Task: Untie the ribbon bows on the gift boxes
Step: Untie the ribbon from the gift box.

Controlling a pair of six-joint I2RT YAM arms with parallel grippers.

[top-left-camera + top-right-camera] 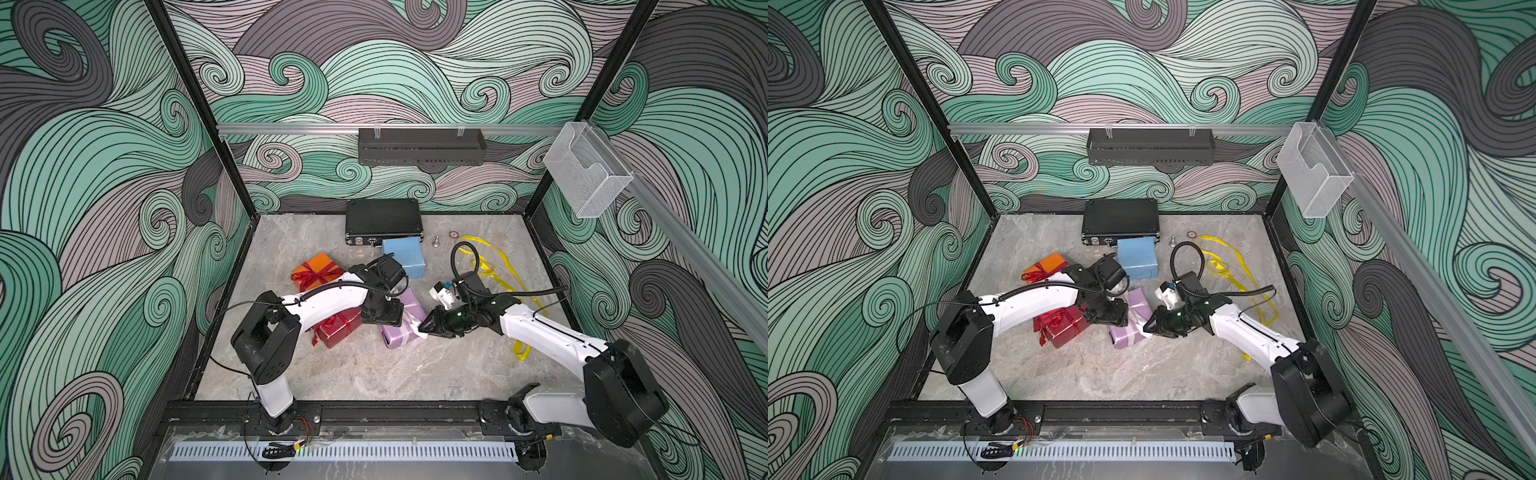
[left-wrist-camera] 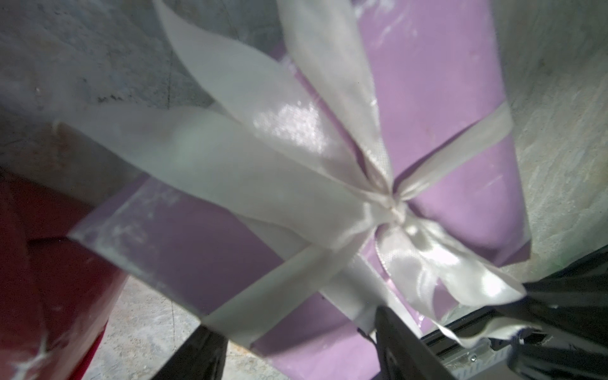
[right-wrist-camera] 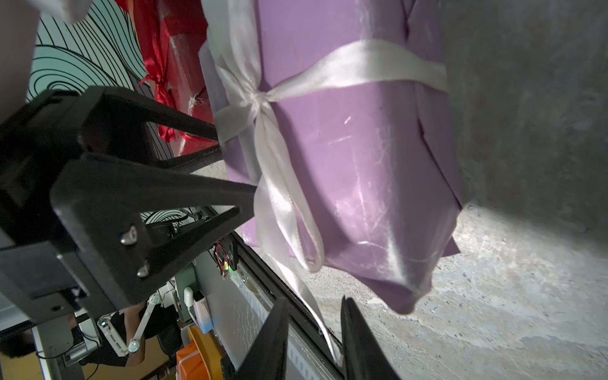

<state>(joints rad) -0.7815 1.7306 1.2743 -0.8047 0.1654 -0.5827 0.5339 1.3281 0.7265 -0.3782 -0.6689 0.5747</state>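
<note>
both pincers at the lilac gift box [image 1: 400,328]
left pincer [image 3: 235,171], jaws apart, straddles the box's white ribbon bow [image 3: 260,98]; right pincer [image 3: 316,329], jaws slightly apart, flanks the bow's tail [image 3: 306,296]. glossy red box [image 1: 334,328] lies just beside.

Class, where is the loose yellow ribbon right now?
In both top views the yellow ribbon lies untied on the table's far right side, beyond the right arm, right of the blue box.

Top views sharp — wrist views dim, blurred
</note>
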